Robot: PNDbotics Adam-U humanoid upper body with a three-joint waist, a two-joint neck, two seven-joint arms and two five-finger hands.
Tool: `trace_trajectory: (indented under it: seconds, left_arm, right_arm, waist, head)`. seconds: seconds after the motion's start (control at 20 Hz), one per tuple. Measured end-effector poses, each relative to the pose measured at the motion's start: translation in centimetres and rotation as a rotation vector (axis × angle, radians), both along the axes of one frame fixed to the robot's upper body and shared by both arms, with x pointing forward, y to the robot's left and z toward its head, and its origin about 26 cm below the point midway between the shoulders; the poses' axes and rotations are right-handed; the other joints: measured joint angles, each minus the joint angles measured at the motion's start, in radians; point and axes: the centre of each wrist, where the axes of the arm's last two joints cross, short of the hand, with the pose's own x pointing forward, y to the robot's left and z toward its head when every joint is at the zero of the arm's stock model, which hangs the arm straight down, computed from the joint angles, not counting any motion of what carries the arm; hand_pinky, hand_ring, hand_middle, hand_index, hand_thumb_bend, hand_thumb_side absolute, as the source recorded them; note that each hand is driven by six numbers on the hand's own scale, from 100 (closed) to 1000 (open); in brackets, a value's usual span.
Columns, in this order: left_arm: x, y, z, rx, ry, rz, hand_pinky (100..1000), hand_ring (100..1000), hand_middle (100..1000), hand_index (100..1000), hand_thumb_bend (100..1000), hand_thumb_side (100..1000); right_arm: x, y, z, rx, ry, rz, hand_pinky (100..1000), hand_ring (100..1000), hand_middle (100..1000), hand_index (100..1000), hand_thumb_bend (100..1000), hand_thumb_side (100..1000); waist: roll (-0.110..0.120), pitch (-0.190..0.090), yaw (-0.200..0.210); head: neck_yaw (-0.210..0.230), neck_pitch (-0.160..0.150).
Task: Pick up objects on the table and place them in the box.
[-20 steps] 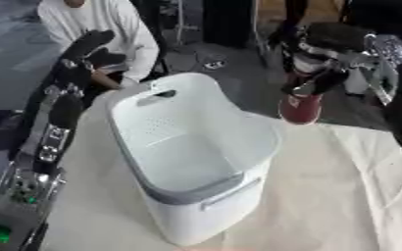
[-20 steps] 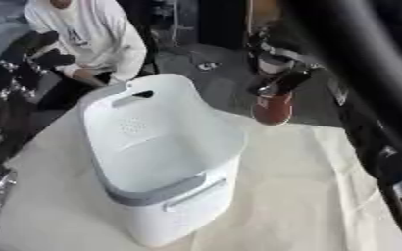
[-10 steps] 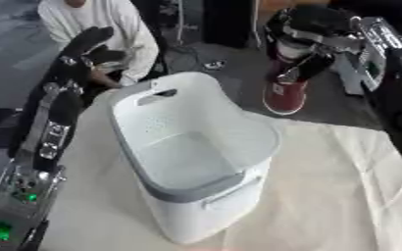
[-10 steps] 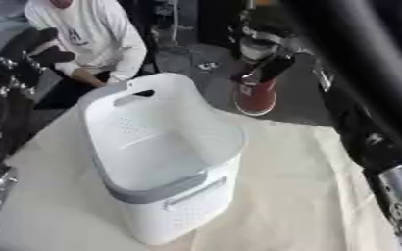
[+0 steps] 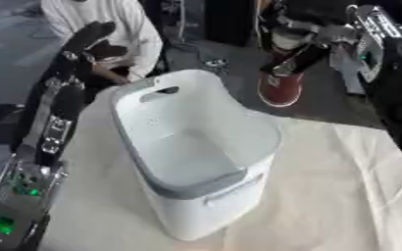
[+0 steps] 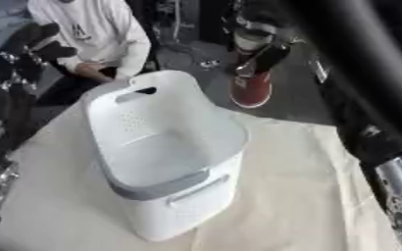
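**One red object held above the far edge, one box on the surface**

The right hand (image 5: 300, 51) hangs beyond the far edge of the surface (image 5: 341, 196), its fingers curled round a single dark red object (image 5: 279, 88) with a pale rim, which dangles below the hand, clear of the cloth. One white box (image 5: 196, 162) with a grey rim band stands on the cloth-covered surface, toward its left side, open side up; its inside looks bare. The red object sits just past the box's far right corner, higher than the rim and apart from it. The left hand (image 5: 91, 35) shows at the upper left, raised beside the box's far left corner; its fingers are spread.
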Motion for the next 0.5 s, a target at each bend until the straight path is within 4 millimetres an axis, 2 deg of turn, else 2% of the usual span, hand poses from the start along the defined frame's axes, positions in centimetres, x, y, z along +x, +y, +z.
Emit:
trace_trajectory:
  seconds: [0.5]
  left_arm:
    - [0.0, 0.0, 0.0, 0.0, 0.0, 0.0, 1000, 784, 925, 1000, 402, 1000]
  right_arm:
    - [-0.4, 2.2, 0.1, 0.028, 0.01, 0.058, 100, 100, 100, 114, 385, 100]
  waist:
    - [-0.003, -0.008, 0.007]
  head:
    - [0.0, 0.001]
